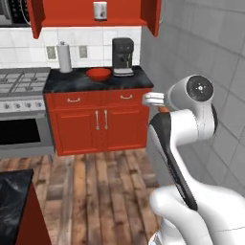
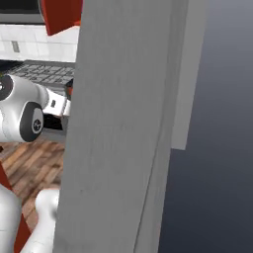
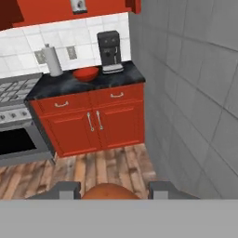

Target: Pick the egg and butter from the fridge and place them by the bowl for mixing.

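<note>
Gripping the egg [image 3: 110, 191], the hand [image 3: 110, 189] points level toward the bowl [image 3: 86, 73].

the arm [image 1: 191, 139] is glossy white, built of rounded, swollen shells — a dark grey band runs along the seam of one link. a joint ends in a flat black round cap [image 1: 199, 87] with a small pale mark at its centre. the right base view shows another such dark disc [image 2: 36, 124] — ringed in white.

The bowl [image 1: 98, 73] is plain red, matching the red cabinets [image 1: 98, 122]. The counter [image 1: 72, 82] is black with grey marbling; the egg [image 3: 110, 191] is orange-brown, the coffee machine [image 1: 123, 56] black.
</note>
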Available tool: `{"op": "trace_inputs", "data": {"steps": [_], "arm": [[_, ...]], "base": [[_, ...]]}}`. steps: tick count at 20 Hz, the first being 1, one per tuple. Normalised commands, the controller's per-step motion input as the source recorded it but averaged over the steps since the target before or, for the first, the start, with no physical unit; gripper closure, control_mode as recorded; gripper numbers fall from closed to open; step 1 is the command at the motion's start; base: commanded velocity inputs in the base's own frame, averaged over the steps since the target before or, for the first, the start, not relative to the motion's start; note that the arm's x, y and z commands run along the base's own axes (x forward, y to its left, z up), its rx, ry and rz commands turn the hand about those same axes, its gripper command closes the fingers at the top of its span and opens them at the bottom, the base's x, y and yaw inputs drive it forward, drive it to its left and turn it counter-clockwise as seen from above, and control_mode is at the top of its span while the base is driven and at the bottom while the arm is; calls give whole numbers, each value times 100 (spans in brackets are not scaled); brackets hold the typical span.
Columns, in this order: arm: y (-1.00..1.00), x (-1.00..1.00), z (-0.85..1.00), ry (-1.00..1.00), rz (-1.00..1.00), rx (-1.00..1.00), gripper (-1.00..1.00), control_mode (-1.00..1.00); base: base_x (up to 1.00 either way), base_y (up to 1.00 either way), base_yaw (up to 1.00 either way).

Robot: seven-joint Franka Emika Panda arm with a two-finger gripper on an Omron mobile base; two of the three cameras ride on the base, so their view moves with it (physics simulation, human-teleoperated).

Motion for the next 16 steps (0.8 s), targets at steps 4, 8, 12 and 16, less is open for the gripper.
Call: {"op": "trace_inputs", "data": {"steps": [4,8,12,16], "arm": [[0,0,0,0,0,0,100,100],[0,0,0,0,0,0,100,100],[0,0,0,0,0,0,100,100],[0,0,0,0,0,0,100,100]], "base": [[100,0,3],[100,4,3],[100,19,4],[100,61,1]]}}
